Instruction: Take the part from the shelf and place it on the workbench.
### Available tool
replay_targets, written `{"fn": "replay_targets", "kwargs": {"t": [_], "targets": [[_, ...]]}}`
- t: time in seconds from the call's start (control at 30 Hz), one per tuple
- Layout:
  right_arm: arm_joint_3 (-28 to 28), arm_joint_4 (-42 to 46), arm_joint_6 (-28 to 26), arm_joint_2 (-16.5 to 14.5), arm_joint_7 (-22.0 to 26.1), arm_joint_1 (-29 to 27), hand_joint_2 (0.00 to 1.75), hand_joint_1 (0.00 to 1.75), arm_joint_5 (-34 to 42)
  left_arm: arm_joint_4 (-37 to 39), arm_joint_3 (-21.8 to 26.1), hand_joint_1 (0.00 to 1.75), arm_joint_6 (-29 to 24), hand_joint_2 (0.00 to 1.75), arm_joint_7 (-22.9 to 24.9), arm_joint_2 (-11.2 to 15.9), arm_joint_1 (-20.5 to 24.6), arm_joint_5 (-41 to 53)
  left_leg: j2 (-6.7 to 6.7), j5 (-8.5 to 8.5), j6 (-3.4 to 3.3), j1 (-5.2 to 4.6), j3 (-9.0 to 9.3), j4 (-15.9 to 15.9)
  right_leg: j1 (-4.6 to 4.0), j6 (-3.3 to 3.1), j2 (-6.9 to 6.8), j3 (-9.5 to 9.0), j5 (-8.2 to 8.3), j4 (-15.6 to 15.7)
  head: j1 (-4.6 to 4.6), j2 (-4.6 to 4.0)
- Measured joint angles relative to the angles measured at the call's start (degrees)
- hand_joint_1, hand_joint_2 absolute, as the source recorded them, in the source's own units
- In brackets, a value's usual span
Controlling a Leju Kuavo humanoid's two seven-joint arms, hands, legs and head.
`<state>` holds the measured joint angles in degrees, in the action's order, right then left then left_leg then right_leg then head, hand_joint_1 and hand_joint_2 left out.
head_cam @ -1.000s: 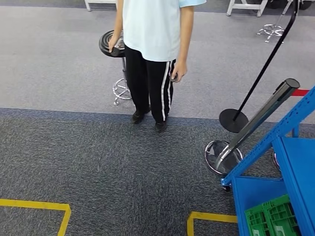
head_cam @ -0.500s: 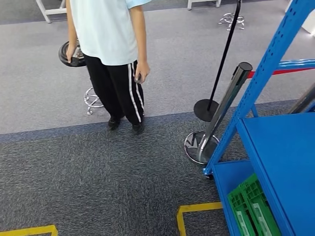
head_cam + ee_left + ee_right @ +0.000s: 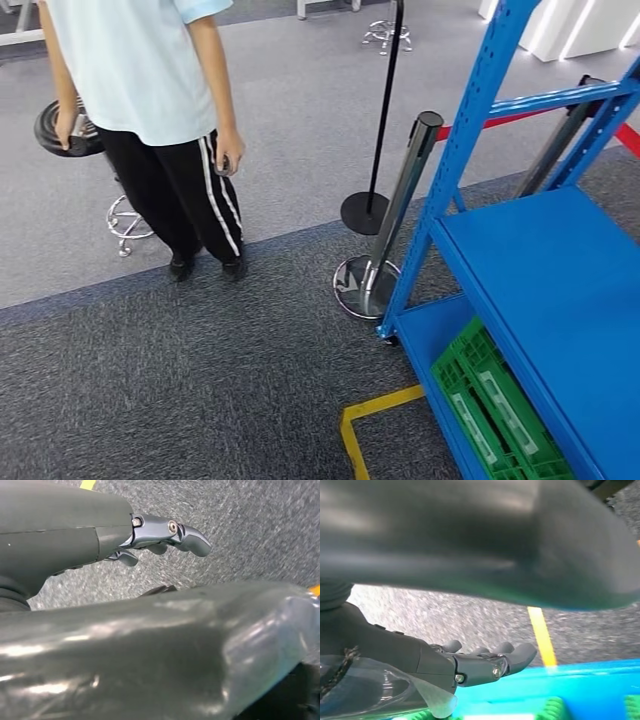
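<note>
1. The left hand hangs at the robot's side over dark carpet, its fingers stretched out loosely with nothing in them
2. The right hand hangs the same way, fingers extended and apart and empty; beyond it lie the blue edge of the shelf, a bit of green crate and a yellow floor line
3. In the head view the blue shelf stands at the right; its wide middle board shows bare blue, and a green crate sits on the lowest board near the corner post
4. The part itself I cannot make out (it may lie in the crate or on a board outside the picture), and no workbench is in sight
5. Beside the shelf corner lean two barrier posts on round bases, and farther left a person stands on the carpet with a small dark device in each hand, a black stool behind
6. As I judge it, the step in hand is the approach to the shelf, with the pick not yet begun
7. The next move calls for squaring up to the shelf, finding the part, then raising one arm toward it, minding the corner post and the leaning posts
</note>
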<state>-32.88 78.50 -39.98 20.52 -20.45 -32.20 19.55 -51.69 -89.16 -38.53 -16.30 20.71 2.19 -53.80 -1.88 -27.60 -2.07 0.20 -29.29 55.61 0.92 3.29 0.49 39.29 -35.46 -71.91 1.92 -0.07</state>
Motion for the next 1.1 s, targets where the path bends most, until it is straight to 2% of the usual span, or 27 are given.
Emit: {"fn": "replay_targets", "kwargs": {"t": [0.03,0.07,0.1,0.17,0.2,0.27,0.3,0.37,0.43,0.47,0.5,0.53,0.57,0.6,0.63,0.67,0.7,0.73,0.8,0.83,0.87,0.93,0.97,1.0,1.03,1.07,1.1], "targets": [[-0.01,0.01,0.00,0.00,-0.01,-0.09,0.00,0.00,0.00,0.01,0.00,0.00,-0.01,0.00,0.00,0.00,-0.02,-0.01,-0.83,-0.08,0.06,0.00,0.00,0.02,0.11,0.17,-0.25,-0.31,0.67,0.35,0.01,0.00],[0.00,0.01,0.00,0.00,-0.01,-0.16,0.00,0.00,-0.01,0.02,-0.01,0.00,-0.02,0.00,0.00,-0.03,-0.01,-0.01,-1.61,-0.18,0.18,0.02,0.04,0.07,0.21,0.28,-0.64,-1.76,2.17,2.84,0.01,0.00],[0.01,0.02,0.00,0.00,-0.01,-0.17,0.00,0.00,-0.02,0.02,-0.01,0.00,-0.01,0.00,0.00,-0.09,0.02,-0.02,-2.32,-0.32,0.39,0.04,0.15,0.16,0.30,0.37,-1.68,-4.19,4.04,6.97,0.02,0.00],[0.04,0.07,0.01,-0.01,0.04,-0.04,0.00,0.00,-0.01,0.03,0.01,0.00,0.09,0.00,-0.11,-0.12,0.02,-0.09,-3.55,-0.78,1.06,-0.11,0.51,0.48,0.27,-0.05,-3.96,-8.12,6.53,13.80,-0.08,0.00],[0.04,0.11,0.01,-0.01,0.09,-0.01,0.00,0.00,0.02,0.04,0.02,0.00,0.17,0.00,-0.19,-0.10,0.03,-0.14,-4.07,-1.02,1.45,-0.18,0.76,0.61,0.17,-0.49,-4.59,-9.01,6.90,15.34,-0.20,0.00],[0.03,0.14,0.00,-0.01,0.19,-0.11,0.00,0.00,0.14,0.06,0.05,0.00,0.30,0.00,-0.40,-0.09,0.16,-0.18,-5.12,-1.31,2.21,-0.09,1.34,0.65,-0.08,-1.54,-3.69,-8.95,6.89,15.51,-0.35,0.00],[0.04,0.15,0.00,0.00,0.20,-0.20,0.00,0.00,0.22,0.06,0.09,0.00,0.34,0.00,-0.45,-0.10,0.29,-0.19,-5.02,-1.54,2.61,0.10,1.53,0.78,-0.08,-2.00,-3.10,-9.12,6.98,15.58,-0.36,0.00],[0.07,0.15,-0.01,0.00,0.25,-0.18,0.00,0.00,0.31,0.06,0.13,0.00,0.46,0.00,-0.59,-0.14,0.37,-0.18,-2.49,-3.61,3.24,0.41,0.81,3.24,0.03,-2.82,-1.93,-9.39,7.39,15.79,-0.44,0.00],[0.13,0.15,-0.02,0.00,0.31,-0.04,0.00,0.00,0.32,0.06,0.14,0.00,0.59,0.00,-0.68,-0.16,0.25,-0.18,0.63,-7.61,3.44,0.52,-2.15,10.16,-0.01,-3.28,-0.66,-9.41,7.68,15.81,-0.56,0.00],[0.17,0.14,-0.02,0.00,0.32,-0.03,0.00,0.00,0.31,0.06,0.14,0.00,0.61,0.00,-0.68,-0.16,0.17,-0.19,1.16,-9.25,3.42,0.50,-3.98,14.17,-0.11,-3.37,0.07,-9.36,7.73,15.78,-0.56,0.00],[0.20,0.14,-0.02,0.00,0.33,-0.04,0.00,0.00,0.30,0.06,0.13,0.00,0.63,0.00,-0.68,-0.16,0.10,-0.19,1.33,-9.88,3.34,0.49,-5.35,16.94,-0.21,-3.39,0.86,-9.36,7.73,15.77,-0.55,0.00],[0.22,0.14,-0.02,-0.01,0.30,-0.07,0.00,0.00,0.26,0.06,0.13,0.00,0.63,0.00,-0.68,-0.16,0.08,-0.19,1.42,-9.25,3.20,0.47,-5.90,17.69,-0.29,-3.40,1.69,-9.41,7.73,15.75,-0.55,0.00],[0.23,0.14,-0.02,-0.01,0.26,-0.08,0.00,0.00,0.22,0.06,0.12,0.00,0.64,0.00,-0.68,-0.16,0.07,-0.19,1.59,-7.52,2.98,0.44,-5.48,16.17,-0.35,-3.40,2.52,-9.50,7.72,15.73,-0.53,0.00],[0.25,0.14,-0.02,-0.01,0.22,-0.08,0.00,0.00,0.16,0.06,0.11,0.00,0.64,0.00,-0.68,-0.14,0.06,-0.19,2.21,-5.02,2.70,0.41,-4.21,12.67,-0.37,-3.38,3.34,-9.60,7.71,15.71,-0.54,0.00],[0.27,0.14,-0.02,-0.01,0.17,-0.06,0.00,0.00,0.10,0.06,0.12,0.00,0.65,0.00,-0.68,-0.08,0.06,-0.19,3.79,-2.73,2.37,0.38,-2.75,8.59,-0.38,-3.33,4.09,-9.45,7.69,15.66,-0.54,0.00],[0.30,0.15,-0.02,0.00,0.14,-0.02,0.00,0.00,0.06,0.06,0.13,0.00,0.66,0.00,-0.69,-0.01,0.05,-0.19,5.29,-1.27,2.08,0.42,-1.50,5.02,-0.40,-3.17,4.84,-9.35,7.64,15.55,-0.50,0.00],[0.33,0.17,-0.02,-0.01,0.12,0.00,0.00,0.00,0.02,0.07,0.14,0.00,0.66,0.00,-0.69,0.05,0.07,-0.21,6.51,-0.52,1.86,0.40,-0.67,2.63,-0.36,-2.91,5.53,-9.10,7.64,15.46,-0.50,0.00],[0.34,0.19,-0.02,-0.01,0.10,-0.02,0.00,0.00,0.00,0.07,0.15,0.00,0.67,0.00,-0.71,0.10,0.11,-0.21,7.15,-0.52,1.69,0.33,-0.37,1.66,-0.25,-2.54,6.20,-8.64,7.68,15.40,-0.49,0.00],[0.34,0.21,-0.02,-0.02,0.07,-0.19,0.00,0.00,-0.03,0.08,0.15,0.00,0.67,0.00,-0.74,0.09,0.19,-0.22,5.95,-0.49,1.31,0.22,-0.18,1.15,0.07,-1.74,7.19,-8.02,7.79,15.35,-0.50,0.00],[0.33,0.22,-0.02,-0.02,0.06,-0.27,0.00,0.00,-0.03,0.08,0.15,0.00,0.67,0.00,-0.76,0.06,0.20,-0.20,5.20,-0.31,1.01,0.25,-0.07,0.80,0.10,-1.47,6.36,-7.55,7.43,14.88,-0.45,0.00],[0.32,0.22,-0.02,-0.02,0.05,-0.26,0.00,0.00,-0.04,0.08,0.15,0.00,0.67,0.00,-0.79,0.03,0.19,-0.19,4.36,-0.13,0.69,0.32,0.00,0.44,0.05,-1.29,4.86,-6.80,6.40,13.48,-0.30,0.00],[0.36,0.22,-0.03,-0.02,0.06,-0.04,0.00,0.00,-0.06,0.08,0.15,0.00,0.69,0.00,-0.81,-0.03,0.05,-0.19,2.55,0.01,0.28,0.35,0.02,0.10,-0.07,-0.95,1.23,-3.77,2.71,7.43,0.02,0.00],[0.39,0.22,-0.03,-0.02,0.06,0.04,0.00,0.00,-0.07,0.08,0.15,0.00,0.71,0.00,-0.82,-0.04,-0.04,-0.20,1.64,-0.04,0.20,0.31,-0.04,0.12,-0.05,-0.71,0.41,-1.90,0.82,3.60,0.15,0.00],[0.42,0.22,-0.03,-0.02,0.05,0.03,0.00,0.00,-0.07,0.08,0.14,0.00,0.75,0.00,-0.82,-0.04,-0.13,-0.24,0.73,-0.10,0.20,0.27,-0.06,0.14,0.01,-0.47,0.09,-0.53,-0.25,0.67,0.18,0.00],[0.43,0.21,-0.03,-0.02,0.05,-0.05,0.00,0.00,-0.09,0.08,0.14,0.00,0.84,0.00,-0.86,-0.05,-0.18,-0.27,-0.14,-0.20,0.26,0.27,-0.05,0.16,0.10,-0.25,-0.11,-0.08,-0.22,-0.45,0.18,0.00],[0.42,0.21,-0.03,-0.02,0.04,-0.13,0.00,0.00,-0.11,0.08,0.14,0.00,0.96,0.00,-0.95,-0.08,-0.18,-0.33,-0.94,-0.31,0.37,0.29,0.02,0.19,0.20,-0.07,-0.37,-0.79,0.89,0.69,0.19,0.00],[0.42,0.21,-0.03,-0.02,0.03,-0.17,0.00,0.00,-0.15,0.08,0.14,0.00,1.12,0.00,-1.08,-0.14,-0.17,-0.44,-1.69,-0.46,0.57,0.32,0.16,0.24,0.30,0.04,-0.97,-2.64,2.75,3.97,0.19,0.00]]}}
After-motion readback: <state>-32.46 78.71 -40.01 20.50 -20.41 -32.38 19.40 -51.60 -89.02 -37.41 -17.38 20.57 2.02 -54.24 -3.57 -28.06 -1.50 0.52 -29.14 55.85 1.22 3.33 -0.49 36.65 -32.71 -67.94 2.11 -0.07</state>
